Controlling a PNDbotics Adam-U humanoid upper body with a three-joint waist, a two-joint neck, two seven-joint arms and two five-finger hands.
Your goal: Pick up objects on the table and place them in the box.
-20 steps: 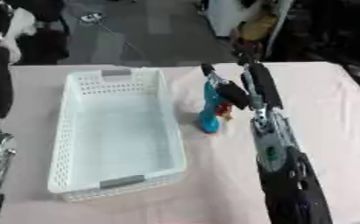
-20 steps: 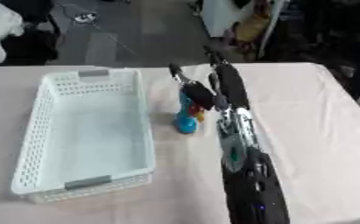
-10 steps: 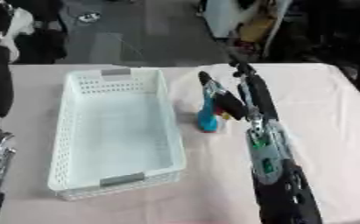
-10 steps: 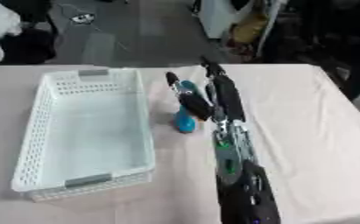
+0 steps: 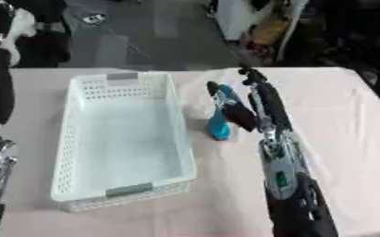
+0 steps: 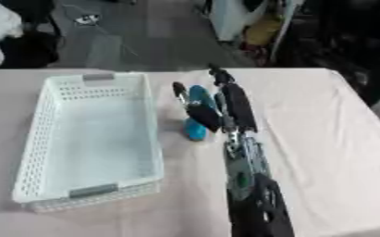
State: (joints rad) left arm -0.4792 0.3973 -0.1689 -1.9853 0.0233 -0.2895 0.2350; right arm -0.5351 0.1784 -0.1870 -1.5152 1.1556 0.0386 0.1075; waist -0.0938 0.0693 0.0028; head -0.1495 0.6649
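Your right hand (image 5: 240, 111) has its thumb and fingers open by the blue object (image 5: 219, 115), just right of the white basket (image 5: 67, 152). Your left hand is partly visible at the left edge.

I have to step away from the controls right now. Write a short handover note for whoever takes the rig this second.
Right hand: reaching over the table, fingers open by the teal object, which stands beside the basket's right wall.
Left hand: raised and open at the left edge, only partly in view.
White basket: on the table's left half, nothing visible inside.
Done: open right hand brought to the teal object.
Left: grasp it, lift it, carry it left over the basket wall, release inside.
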